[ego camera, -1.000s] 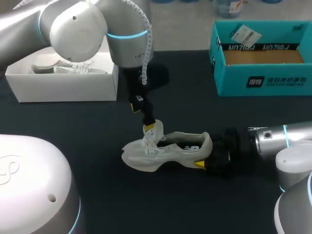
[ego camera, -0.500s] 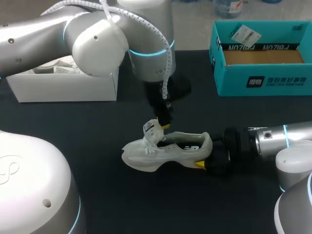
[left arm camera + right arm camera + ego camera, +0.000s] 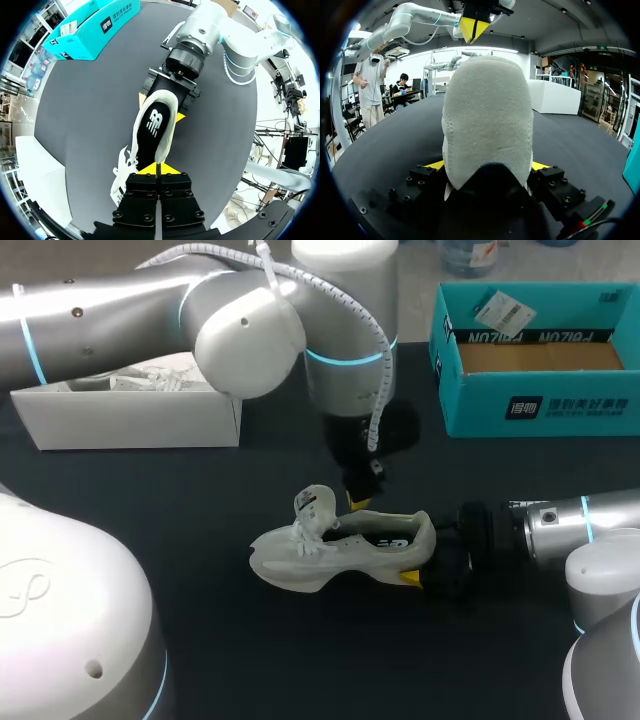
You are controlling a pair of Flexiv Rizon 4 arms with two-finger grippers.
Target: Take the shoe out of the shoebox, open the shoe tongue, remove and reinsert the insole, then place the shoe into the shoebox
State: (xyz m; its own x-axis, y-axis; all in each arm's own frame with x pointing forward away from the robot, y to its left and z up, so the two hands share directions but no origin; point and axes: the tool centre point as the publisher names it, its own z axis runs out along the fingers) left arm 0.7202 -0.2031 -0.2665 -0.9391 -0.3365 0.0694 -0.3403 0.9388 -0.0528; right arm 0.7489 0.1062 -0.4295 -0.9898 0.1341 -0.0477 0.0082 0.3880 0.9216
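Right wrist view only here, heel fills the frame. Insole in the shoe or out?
Observer: In. The black insole with a white logo lies inside the white lace-up sneaker.
Operator: Left hand?
Observer: Left hand, tips together, is at the front end of the opening beside the laces, opposite your right hand on the heel.
Operator: Tongue?
Observer: Head view shows the white tongue standing up.
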